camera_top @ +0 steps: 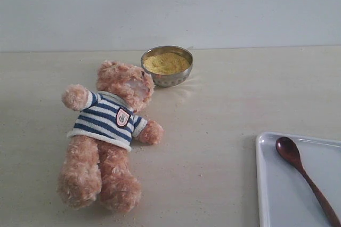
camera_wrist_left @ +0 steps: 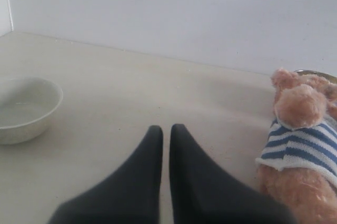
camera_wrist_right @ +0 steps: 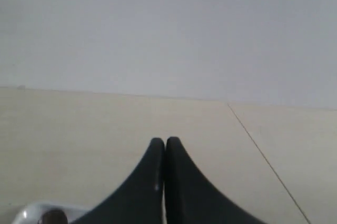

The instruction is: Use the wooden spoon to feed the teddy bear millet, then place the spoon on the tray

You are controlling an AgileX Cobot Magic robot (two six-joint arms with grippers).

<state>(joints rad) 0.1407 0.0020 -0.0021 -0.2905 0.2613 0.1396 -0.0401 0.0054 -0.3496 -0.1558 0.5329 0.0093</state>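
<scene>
The teddy bear (camera_top: 109, 131) lies seemingly face-up, head near the millet (camera_top: 166, 63); the wooden spoon (camera_top: 304, 172) rests on the tray (camera_top: 285, 197).

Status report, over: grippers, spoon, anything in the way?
Left gripper and right gripper shut, empty. Wooden spoon lies on the tray. Teddy bear and millet bowl well apart from it; path clear.

The teddy bear (camera_top: 109, 136) has curly, fluffy light-brown plush fur and a ribbed knitted shirt (camera_top: 104, 118) of navy and white cloth. The millet (camera_top: 166, 63) is a dry, grainy yellow mass in a shiny metal bowl (camera_top: 169, 79), which throws a faint reflection on the smooth, pale, slightly glossy bench (camera_top: 213, 131). The wooden spoon (camera_top: 303, 171) is dark reddish-brown and polished to a gloss. The tray (camera_top: 259, 173) looks like smooth white plastic with a soft sheen. A white bowl (camera_wrist_left: 26, 109) seems glazed. The left gripper (camera_wrist_left: 166, 128) and the right gripper (camera_wrist_right: 165, 140) are smooth matt black.
</scene>
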